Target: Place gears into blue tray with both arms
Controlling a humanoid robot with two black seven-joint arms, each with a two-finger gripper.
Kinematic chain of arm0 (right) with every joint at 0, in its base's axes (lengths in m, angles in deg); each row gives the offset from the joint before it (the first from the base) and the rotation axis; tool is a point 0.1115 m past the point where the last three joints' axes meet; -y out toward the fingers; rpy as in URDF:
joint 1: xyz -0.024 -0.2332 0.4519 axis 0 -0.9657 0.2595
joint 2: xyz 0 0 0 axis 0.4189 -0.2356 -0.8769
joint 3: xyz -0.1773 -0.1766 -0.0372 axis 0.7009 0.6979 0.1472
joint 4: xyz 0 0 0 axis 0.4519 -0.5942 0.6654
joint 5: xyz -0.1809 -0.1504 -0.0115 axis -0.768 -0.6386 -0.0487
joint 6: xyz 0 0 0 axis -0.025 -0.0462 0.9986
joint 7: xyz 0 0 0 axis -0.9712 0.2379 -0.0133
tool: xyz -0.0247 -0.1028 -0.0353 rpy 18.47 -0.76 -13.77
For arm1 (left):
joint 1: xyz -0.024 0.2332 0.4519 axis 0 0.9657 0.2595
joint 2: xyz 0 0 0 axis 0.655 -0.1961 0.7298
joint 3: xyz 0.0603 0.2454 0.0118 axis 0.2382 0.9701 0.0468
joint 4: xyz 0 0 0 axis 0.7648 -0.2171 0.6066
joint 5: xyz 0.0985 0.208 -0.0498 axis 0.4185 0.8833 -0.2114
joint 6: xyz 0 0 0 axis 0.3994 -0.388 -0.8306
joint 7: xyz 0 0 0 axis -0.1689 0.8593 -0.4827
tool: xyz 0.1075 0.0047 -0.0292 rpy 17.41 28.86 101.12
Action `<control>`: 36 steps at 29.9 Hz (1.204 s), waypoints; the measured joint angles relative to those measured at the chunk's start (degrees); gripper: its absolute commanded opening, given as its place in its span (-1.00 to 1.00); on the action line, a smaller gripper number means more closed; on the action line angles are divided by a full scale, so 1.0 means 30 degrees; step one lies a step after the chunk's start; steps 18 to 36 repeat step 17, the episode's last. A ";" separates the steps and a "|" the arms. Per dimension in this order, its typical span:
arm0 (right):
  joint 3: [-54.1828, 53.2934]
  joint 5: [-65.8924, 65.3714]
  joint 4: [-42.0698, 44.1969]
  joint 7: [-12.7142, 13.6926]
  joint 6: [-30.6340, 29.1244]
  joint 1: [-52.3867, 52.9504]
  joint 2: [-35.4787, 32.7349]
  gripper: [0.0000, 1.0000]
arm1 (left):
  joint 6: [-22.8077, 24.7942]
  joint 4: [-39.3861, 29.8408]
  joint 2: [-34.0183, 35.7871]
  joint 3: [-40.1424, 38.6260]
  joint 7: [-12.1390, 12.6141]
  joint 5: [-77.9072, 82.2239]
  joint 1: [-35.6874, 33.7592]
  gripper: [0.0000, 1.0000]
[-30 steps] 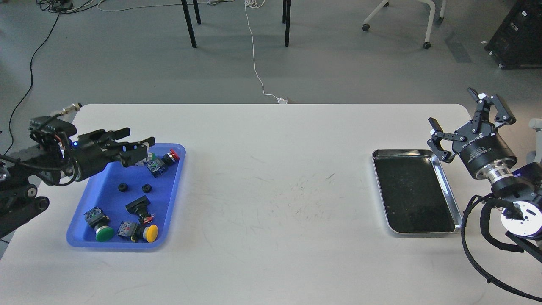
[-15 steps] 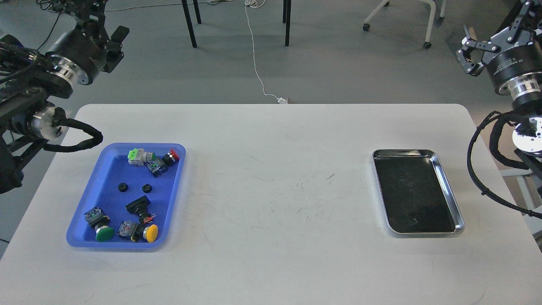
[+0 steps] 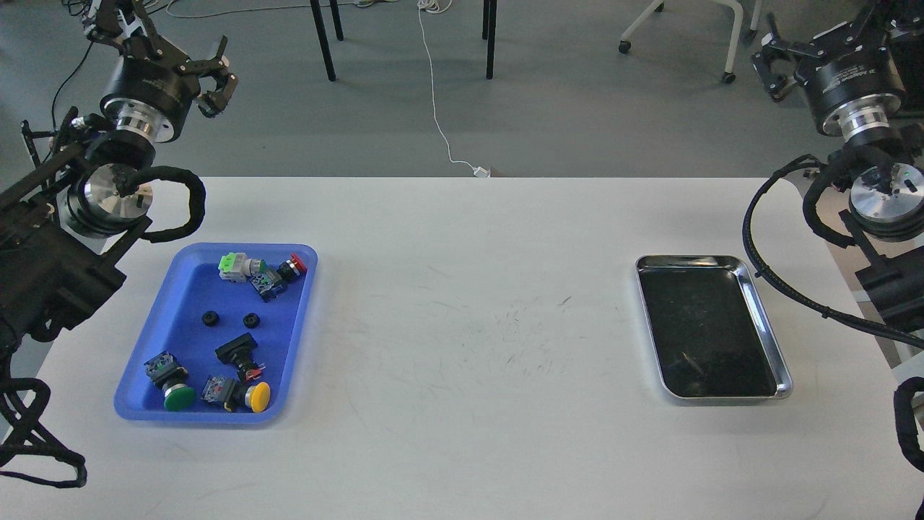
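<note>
Two small black gears [image 3: 210, 318] [image 3: 251, 319] lie side by side on the floor of the blue tray [image 3: 180, 303], at the table's left. My left gripper [image 3: 162, 40] is raised high beyond the table's far left corner, open and holding nothing, well away from the tray. At the upper right my right gripper [image 3: 823, 32] also hangs high past the table's far right corner, its fingers spread and empty, partly cut off by the top edge.
Several push-button switches share the blue tray: a green-capped one [image 3: 178, 397], a yellow-capped one [image 3: 258, 396] and a red one [image 3: 292, 266]. A shiny steel tray [image 3: 766, 325] with a dark bottom lies at the right. Chair and table legs stand on the floor behind.
Both arms have lifted and swung up and back. The left gripper left the space over the blue tray; the right one left the steel tray's side. The gears stayed put.
</note>
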State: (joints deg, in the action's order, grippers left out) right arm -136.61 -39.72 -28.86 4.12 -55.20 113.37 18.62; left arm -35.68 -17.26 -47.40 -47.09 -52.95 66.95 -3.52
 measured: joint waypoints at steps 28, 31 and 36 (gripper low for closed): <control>0.0226 -0.0003 0.1274 0.0018 -0.0934 0.0200 0.0767 0.98 | 0.2046 0.1073 -0.1461 -0.2485 0.1401 -0.0302 0.1151 0.96; 0.0226 -0.0003 0.1274 0.0018 -0.0934 0.0200 0.0767 0.98 | 0.2046 0.1073 -0.1461 -0.2485 0.1401 -0.0302 0.1151 0.96; 0.0226 -0.0003 0.1274 0.0018 -0.0934 0.0200 0.0767 0.98 | 0.2046 0.1073 -0.1461 -0.2485 0.1401 -0.0302 0.1151 0.96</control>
